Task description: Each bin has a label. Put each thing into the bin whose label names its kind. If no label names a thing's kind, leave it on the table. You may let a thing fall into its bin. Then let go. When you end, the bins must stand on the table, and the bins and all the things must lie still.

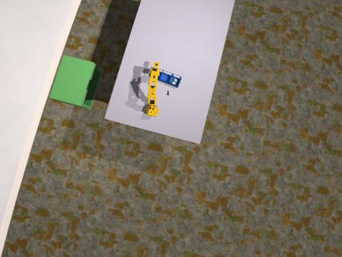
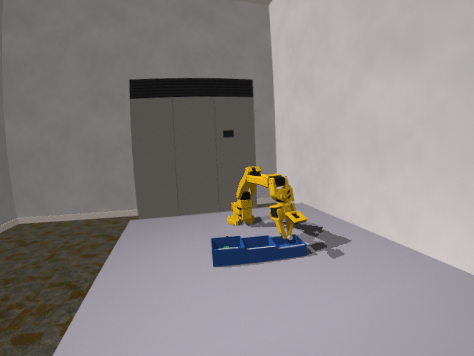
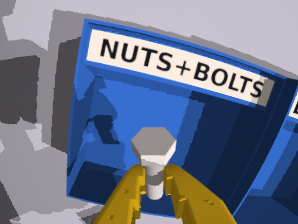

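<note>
Grey hex bolt pinched by its shank in the yellow gripper, jaws narrow, clamped on it, head pointing away from the wrist. It hangs over the bin labelled NUTS+BOLTS, end compartment of the blue 3-bin row, which sits mid-desk, nearer the far edge, just beside the arm. The bin at the opp. end has a small green thing in it. A small dark item lies on the desk near the bins, towards the arm's base; can't tell what it is.
</note>
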`<action>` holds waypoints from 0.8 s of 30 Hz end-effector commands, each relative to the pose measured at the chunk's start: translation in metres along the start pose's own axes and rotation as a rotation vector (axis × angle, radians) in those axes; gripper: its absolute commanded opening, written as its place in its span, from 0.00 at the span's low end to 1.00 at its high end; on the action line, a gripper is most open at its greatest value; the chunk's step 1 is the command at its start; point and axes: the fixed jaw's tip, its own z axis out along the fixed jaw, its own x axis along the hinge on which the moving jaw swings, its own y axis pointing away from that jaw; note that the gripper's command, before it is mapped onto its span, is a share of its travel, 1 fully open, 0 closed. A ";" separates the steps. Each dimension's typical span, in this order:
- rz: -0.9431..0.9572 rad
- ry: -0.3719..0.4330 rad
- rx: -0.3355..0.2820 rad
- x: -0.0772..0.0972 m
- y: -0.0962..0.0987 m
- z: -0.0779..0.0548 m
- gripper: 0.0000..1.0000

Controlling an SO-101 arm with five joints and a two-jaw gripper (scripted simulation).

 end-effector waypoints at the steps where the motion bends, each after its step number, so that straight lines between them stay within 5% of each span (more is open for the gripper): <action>1: -0.005 -0.087 -0.005 -0.012 0.004 -0.017 0.00; 24: -0.005 -0.087 -0.005 -0.011 0.004 -0.011 0.00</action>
